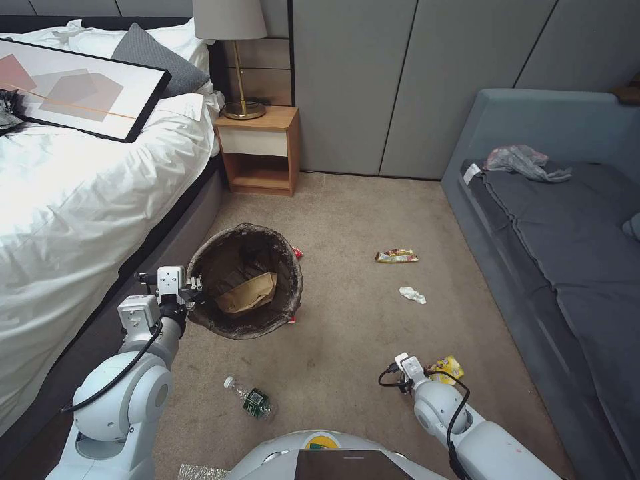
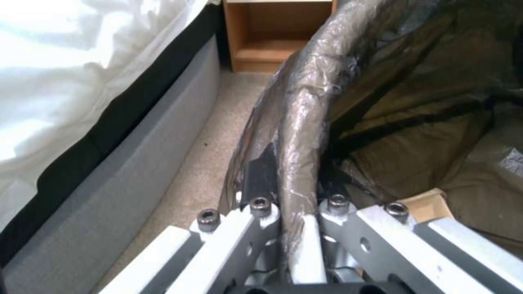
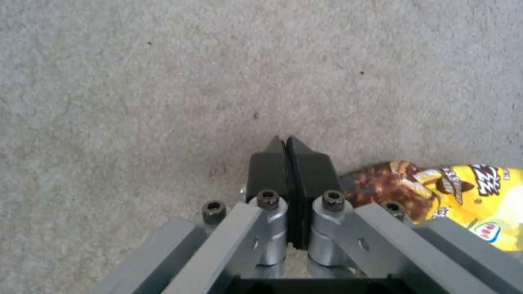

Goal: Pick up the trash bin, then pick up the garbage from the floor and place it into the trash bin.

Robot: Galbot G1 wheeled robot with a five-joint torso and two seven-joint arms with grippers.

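Brown-bagged trash bin [image 1: 245,280], centre-left of frame — left gripper [image 1: 193,291] pinches its rim. Right gripper [image 3: 287,163] pressed together, empty, just beside yellow wrapper [image 3: 463,192] lower right — spread fingers before descending.

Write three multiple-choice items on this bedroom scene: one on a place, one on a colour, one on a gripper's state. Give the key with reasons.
1. Where does the clear plastic bottle with the green label lie?
A. on the beige carpet, nearer the robot than the bin
B. on the grey sofa
C. inside the bin

2. What colour is the snack wrapper beside the right gripper?
A. blue
B. yellow
C. green

3. How is the left gripper?
A. open above the bed
B. shut on nothing
C. shut on the rim of the round trash bin lined with a dark plastic bag

Key: 1 A, the head view shows it on the carpet; 2 B, the right wrist view shows yellow; 3 C, the left wrist view shows the rim clamped.
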